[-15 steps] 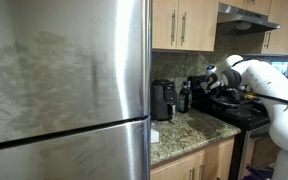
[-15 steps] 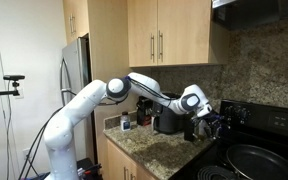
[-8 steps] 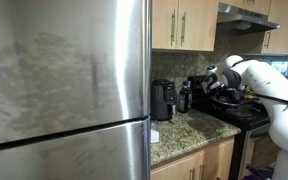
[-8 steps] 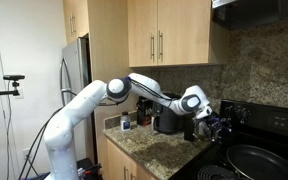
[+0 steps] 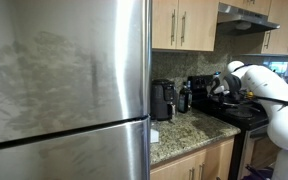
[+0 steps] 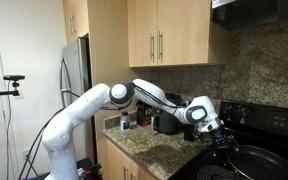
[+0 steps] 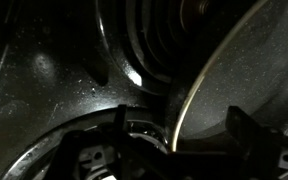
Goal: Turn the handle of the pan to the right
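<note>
The pan [image 6: 256, 160] is a dark, shallow round pan on the black stove at the lower right of an exterior view. In the wrist view its pale rim [image 7: 199, 85] curves down the right side, and its handle does not show clearly. My gripper [image 6: 222, 140] hangs just over the pan's near-left edge. It also shows above the stove in an exterior view [image 5: 227, 93]. In the wrist view the gripper [image 7: 182, 132] is open, with one dark finger on each side of the pan's rim. The picture is very dark.
A black coffee maker [image 6: 167, 122] [image 5: 162, 100] stands on the granite counter [image 5: 179, 130] beside small bottles. A steel fridge [image 5: 64, 80] fills the near side. Wooden cabinets [image 6: 169, 35] hang above. A coil burner [image 7: 149, 45] lies beside the pan.
The arm has moved from above the counter edge toward the stove and lowered; the gripper is now down at the pan's rim.
</note>
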Available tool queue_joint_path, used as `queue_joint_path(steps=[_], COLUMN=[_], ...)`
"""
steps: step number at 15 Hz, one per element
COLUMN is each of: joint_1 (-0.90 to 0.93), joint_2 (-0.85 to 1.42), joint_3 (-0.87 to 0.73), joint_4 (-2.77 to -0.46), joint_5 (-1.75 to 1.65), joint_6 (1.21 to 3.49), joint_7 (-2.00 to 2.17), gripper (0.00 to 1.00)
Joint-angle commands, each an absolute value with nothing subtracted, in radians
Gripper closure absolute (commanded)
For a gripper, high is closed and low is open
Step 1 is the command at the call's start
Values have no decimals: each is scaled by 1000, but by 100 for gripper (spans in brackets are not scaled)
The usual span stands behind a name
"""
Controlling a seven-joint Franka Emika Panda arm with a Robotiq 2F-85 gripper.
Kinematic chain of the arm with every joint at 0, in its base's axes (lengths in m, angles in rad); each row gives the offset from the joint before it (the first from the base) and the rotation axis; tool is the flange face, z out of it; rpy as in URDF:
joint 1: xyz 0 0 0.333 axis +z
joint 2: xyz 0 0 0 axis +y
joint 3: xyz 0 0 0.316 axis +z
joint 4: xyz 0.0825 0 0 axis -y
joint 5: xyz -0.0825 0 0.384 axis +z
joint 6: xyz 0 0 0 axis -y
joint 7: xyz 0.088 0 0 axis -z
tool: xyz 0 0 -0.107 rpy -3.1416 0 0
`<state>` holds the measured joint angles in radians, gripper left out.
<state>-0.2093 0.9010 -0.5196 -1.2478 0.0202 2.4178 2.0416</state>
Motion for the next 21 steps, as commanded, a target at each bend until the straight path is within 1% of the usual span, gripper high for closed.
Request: queue_joint_path(steps=[1,3,4,6,7,10,11,12,15,21], joint_1=[-217,-232,-239,-267,-278,-330,-346,-344,-360,-294], joint_2=[905,908,907,907,907,908,909,906,878,850], joint_3=[-512,-498,-489,-457,-445,-384,-366,-371,-333,-312], joint_4=[-1242,-1229,-1227,-1216,-1213,-1194,-1183,-1186,-1188,-1221], joint_5=[28,46,54,86,102,107,112,129,121,50], joint_6=[2421,2404,2399,2385,2383,2373,2371,2378,2438,2482], joint_7=[2037,2029,2023,2003,2000,1999,1993,1984,1895,1701], gripper=[28,33,43,56,66,89,98,100,100,100])
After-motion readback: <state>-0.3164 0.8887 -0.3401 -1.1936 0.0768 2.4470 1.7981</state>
